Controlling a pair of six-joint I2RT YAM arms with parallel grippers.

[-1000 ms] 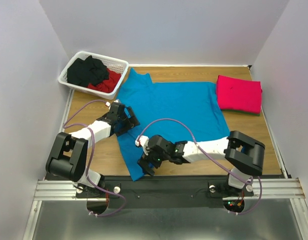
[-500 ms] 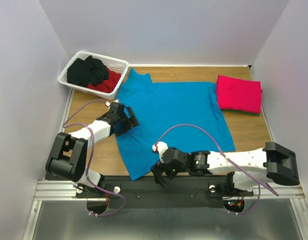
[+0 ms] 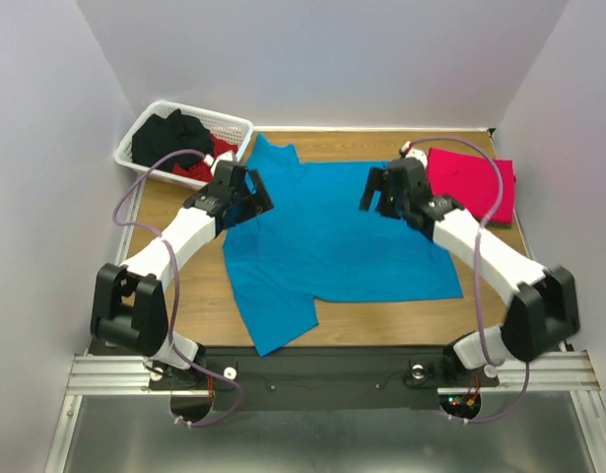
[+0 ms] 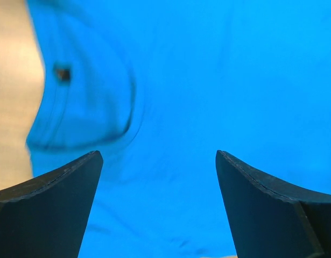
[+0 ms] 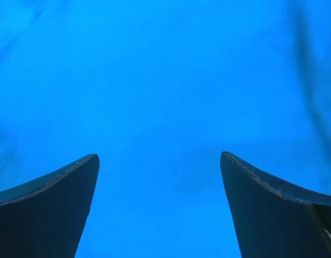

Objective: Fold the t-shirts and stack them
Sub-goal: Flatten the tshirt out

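Note:
The turquoise-blue t-shirt point(image 3: 322, 232) lies spread on the wooden table, one sleeve trailing toward the near edge. The pinkish-red t-shirt point(image 3: 470, 184) lies folded at the back right. My left gripper point(image 3: 251, 199) is open above the blue shirt's left edge near the collar; the left wrist view shows the blue cloth point(image 4: 208, 80) and collar below its spread fingers point(image 4: 52, 204). My right gripper point(image 3: 373, 195) is open above the shirt's upper right part; the right wrist view shows only blue cloth point(image 5: 160, 97) between its fingers point(image 5: 273, 209). Neither holds anything.
A white lattice basket point(image 3: 235, 126) with black and red clothes stands at the back left, close to the left arm. Walls close the table on three sides. Bare wood point(image 3: 184, 286) shows left of the shirt.
My right arm swung from the near edge up to the shirt's upper right. My left gripper moved back toward the collar. The shirt's near left part now lies shifted, with a sleeve flap trailing.

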